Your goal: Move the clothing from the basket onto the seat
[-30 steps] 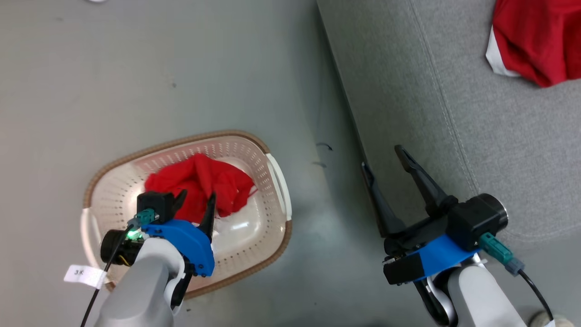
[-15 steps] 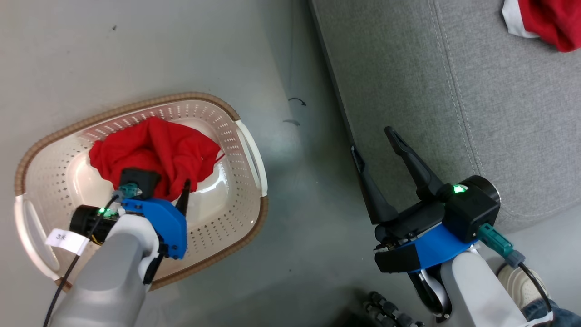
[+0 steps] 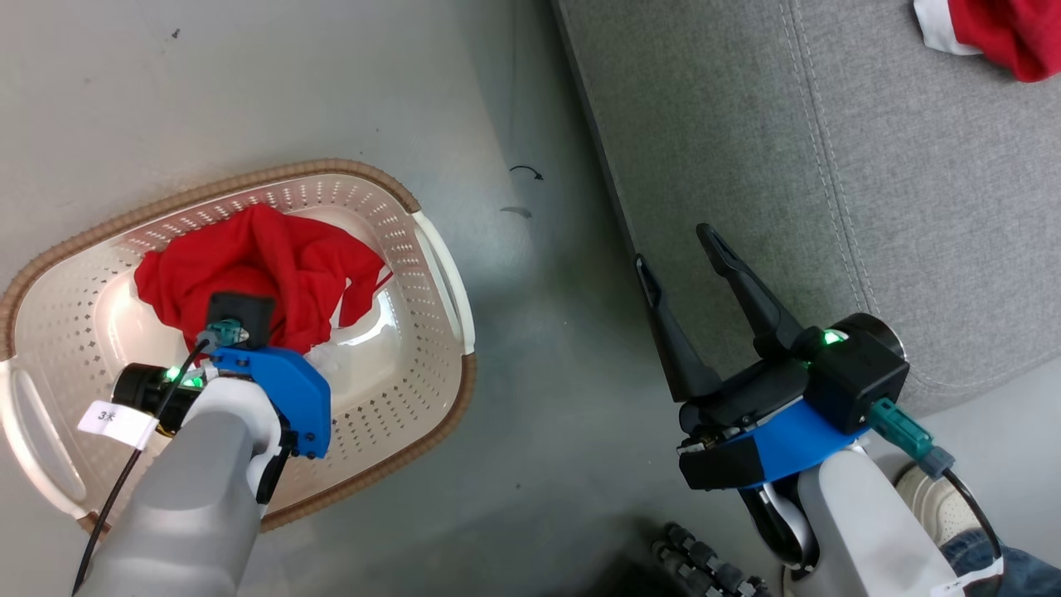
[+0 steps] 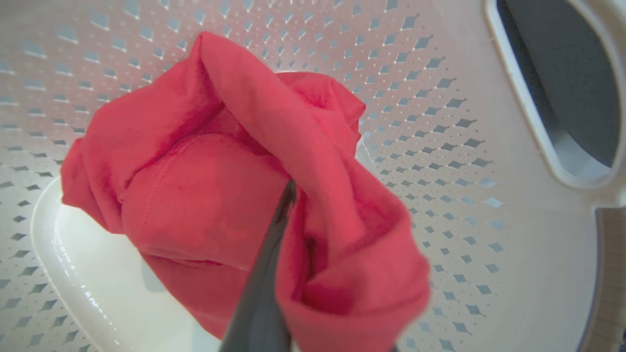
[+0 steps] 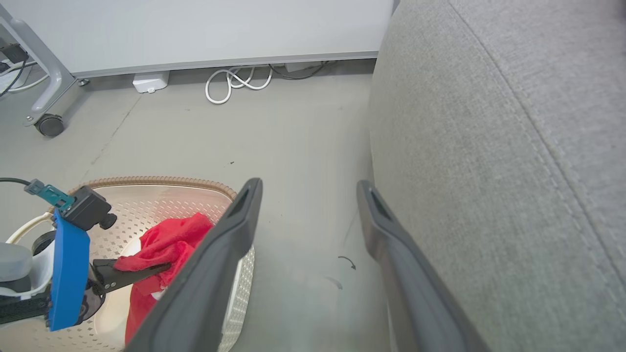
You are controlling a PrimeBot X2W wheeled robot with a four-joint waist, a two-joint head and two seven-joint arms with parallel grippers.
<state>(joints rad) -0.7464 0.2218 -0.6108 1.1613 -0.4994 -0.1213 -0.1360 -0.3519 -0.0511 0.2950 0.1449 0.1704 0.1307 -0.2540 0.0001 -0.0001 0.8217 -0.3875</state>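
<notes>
At the left, the basket (image 3: 390, 406) stands on the grey floor (image 3: 530, 373), its brown rim up and its perforated cream walls open to the arm that reaches in from the near side. The left gripper (image 4: 289, 193) is down inside it. Its two dark fingers are pressed together on a fold of the red garment (image 3: 265, 265), pinching the cloth near the middle of the heap. This is likely the grasp meant to lift it out, since a bunched fold gives thin fingers something to bite on. The red garment lies crumpled on the basket's bottom, towards the far wall. It is soft and matte, thrown into deep ridges and hollows, and a stitched seam curves over one rounded bulge. Part of it drapes loosely over a finger, so it would probably hang and stretch when raised rather than keep its shape. To the right, across a strip of bare floor, the right gripper (image 3: 671, 249) hovers beside the seat's left edge with its fingers spread wide and nothing between them. It seems to be held clear of the work, or ready to help. Further right the seat (image 3: 829, 207) spreads broad and grey, its stitched seams running near to far, close enough to the basket for a short carry. At its far right lies a second red garment (image 3: 1003, 33) with a white panel, which suggests part of the job is done. At the near right a person's shoe (image 3: 920, 497) rests on the floor.
</notes>
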